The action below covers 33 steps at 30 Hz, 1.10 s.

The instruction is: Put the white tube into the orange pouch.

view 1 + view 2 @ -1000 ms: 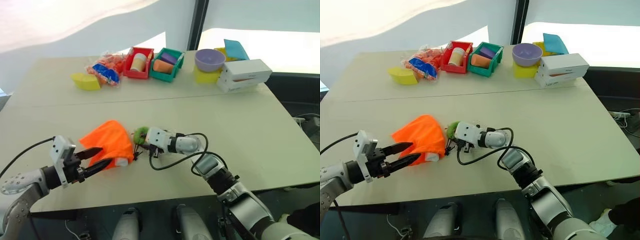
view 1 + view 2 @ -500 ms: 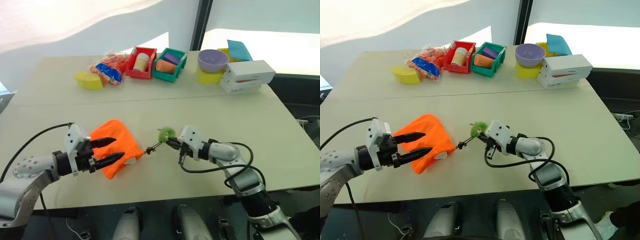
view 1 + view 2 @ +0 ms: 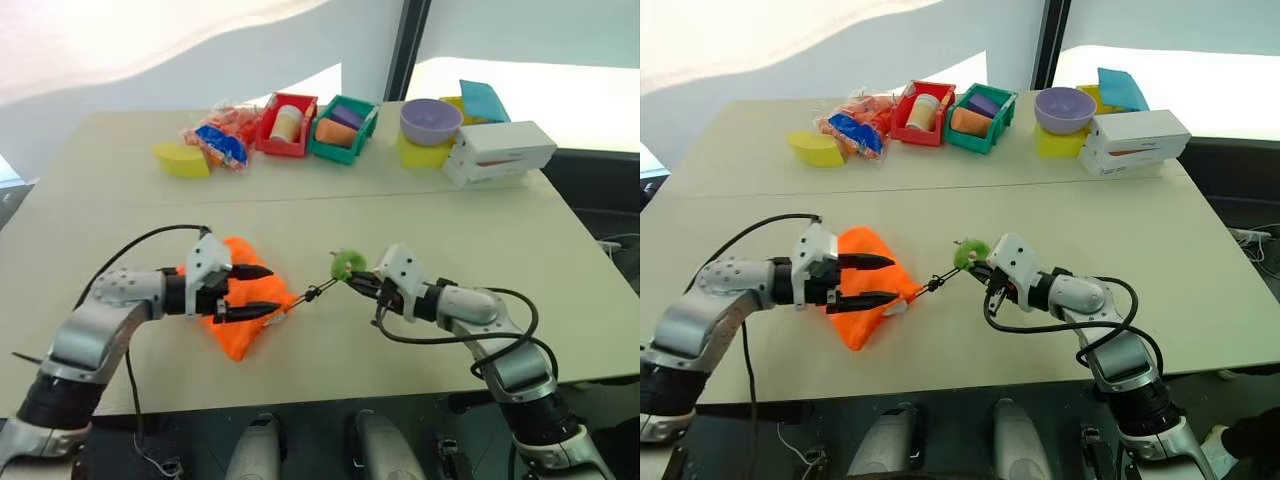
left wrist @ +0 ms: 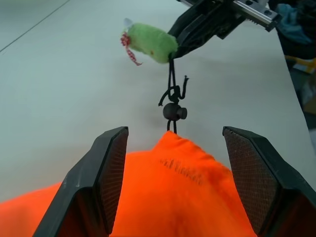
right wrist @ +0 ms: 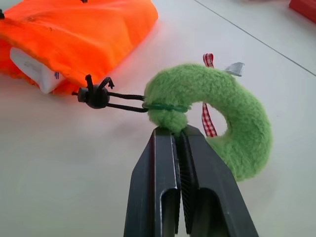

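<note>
Right wrist view shows the white tube (image 5: 30, 73) poking from under the orange pouch (image 5: 74, 34), which lies on the table (image 3: 420, 240) toward the near left. Just right of it, the right gripper (image 5: 178, 134) is pinched tight on the fuzzy green ring (image 5: 217, 118), drawing the black cord (image 5: 126, 102) taut, probably to cinch the mouth. The left gripper (image 3: 250, 291) stands wide, above the pouch, moving right toward the cord.
</note>
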Tool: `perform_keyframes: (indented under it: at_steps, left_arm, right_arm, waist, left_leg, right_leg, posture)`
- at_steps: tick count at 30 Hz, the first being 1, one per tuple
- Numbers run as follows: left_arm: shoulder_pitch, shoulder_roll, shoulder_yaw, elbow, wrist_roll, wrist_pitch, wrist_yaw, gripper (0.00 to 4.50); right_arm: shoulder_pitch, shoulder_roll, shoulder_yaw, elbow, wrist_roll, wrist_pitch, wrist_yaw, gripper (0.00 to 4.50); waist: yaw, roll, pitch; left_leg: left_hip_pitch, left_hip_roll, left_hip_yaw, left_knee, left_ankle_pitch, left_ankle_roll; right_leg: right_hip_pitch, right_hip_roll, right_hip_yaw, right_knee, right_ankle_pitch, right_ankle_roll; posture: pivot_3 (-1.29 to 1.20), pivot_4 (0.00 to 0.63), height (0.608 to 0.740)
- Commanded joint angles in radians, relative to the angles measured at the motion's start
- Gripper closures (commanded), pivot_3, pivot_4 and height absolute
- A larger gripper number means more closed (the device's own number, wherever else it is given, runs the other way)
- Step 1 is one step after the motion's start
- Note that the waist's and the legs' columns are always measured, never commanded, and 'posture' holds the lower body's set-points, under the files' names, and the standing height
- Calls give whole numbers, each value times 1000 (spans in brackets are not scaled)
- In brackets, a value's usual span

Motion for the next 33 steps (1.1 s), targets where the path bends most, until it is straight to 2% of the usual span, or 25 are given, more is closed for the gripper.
perform_keyframes:
  at_steps: [1,9,15,31,33]
  left_arm:
    - [-92,-28,-71,82,48,-42,-78,1225]
    - [-318,-115,-182,372,124,-66,-245,1225]
    - [-394,-174,-222,503,173,-100,-329,1225]
    - [-444,-236,-224,608,222,-120,-401,1225]
    - [-441,-237,-224,607,225,-122,-401,1784]
  right_arm:
    - [-19,-4,-8,-34,12,-14,-8,4484]
    - [-25,-11,0,-38,6,-27,-12,4484]
    - [-29,-4,8,-54,10,-25,-18,4484]
    - [-44,0,29,-53,6,-31,-22,4484]
    - [-45,2,33,-53,6,-33,-23,4500]
  waist:
    - [0,0,0]
    - [-1,0,0]
    - [-3,0,0]
    - [-2,0,0]
    - [-2,0,0]
  left_leg:
    - [0,0,0,0,0,0]
    - [-1,2,-1,2,0,0]
    - [0,5,-2,2,0,1]
    - [0,5,-2,12,-1,2]
    - [0,5,-2,13,-1,2]
  right_leg:
    - [0,0,0,0,0,0]
    - [0,5,1,1,0,1]
    - [0,8,2,2,2,3]
    - [-1,9,3,12,-1,1]
    - [-1,9,3,12,-1,1]
  posture:
    - [0,150,740]
    - [0,150,740]
    - [0,150,740]
    - [0,150,740]
    - [0,150,740]
